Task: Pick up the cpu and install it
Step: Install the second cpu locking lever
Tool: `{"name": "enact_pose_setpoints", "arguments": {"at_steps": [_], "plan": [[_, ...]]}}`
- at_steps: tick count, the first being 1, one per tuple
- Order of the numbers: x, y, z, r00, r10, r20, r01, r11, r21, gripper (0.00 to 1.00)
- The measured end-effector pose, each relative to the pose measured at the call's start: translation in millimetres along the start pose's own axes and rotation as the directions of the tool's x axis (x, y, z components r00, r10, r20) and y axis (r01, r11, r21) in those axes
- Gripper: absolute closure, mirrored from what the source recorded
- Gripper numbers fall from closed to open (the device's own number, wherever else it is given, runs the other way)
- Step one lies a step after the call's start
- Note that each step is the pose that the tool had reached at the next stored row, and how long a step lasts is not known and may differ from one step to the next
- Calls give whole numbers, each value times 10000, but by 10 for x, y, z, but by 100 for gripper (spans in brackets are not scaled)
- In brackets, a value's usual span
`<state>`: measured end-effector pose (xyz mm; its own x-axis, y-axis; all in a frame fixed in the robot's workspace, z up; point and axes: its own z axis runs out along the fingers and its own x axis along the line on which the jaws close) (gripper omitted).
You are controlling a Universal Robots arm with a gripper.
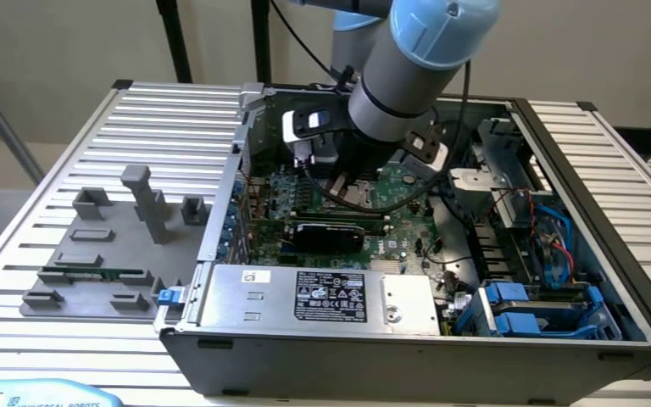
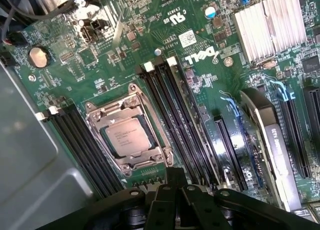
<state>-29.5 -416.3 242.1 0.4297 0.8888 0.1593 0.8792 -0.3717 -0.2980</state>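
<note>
Closed, empty gripper (image 2: 172, 202) hangs over green motherboard (image 2: 200, 90); cpu (image 2: 129, 135) apparently seated in its socket (image 2: 127, 132).

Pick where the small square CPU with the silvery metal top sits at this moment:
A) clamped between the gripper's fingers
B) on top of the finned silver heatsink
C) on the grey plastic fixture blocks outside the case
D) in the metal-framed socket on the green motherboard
D: the wrist view shows the CPU lying flat inside the metal-framed socket on the green motherboard, apart from the gripper.
</note>
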Motion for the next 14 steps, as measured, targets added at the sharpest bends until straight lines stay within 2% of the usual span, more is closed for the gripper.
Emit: {"name": "enact_pose_setpoints", "arguments": {"at_steps": [6, 14], "plan": [[-33, -65, 49, 10000, -3, -3, 3, 10000, -15, 89], [-54, -92, 116, 10000, -28, -34, 27, 10000, -88, 89]]}}
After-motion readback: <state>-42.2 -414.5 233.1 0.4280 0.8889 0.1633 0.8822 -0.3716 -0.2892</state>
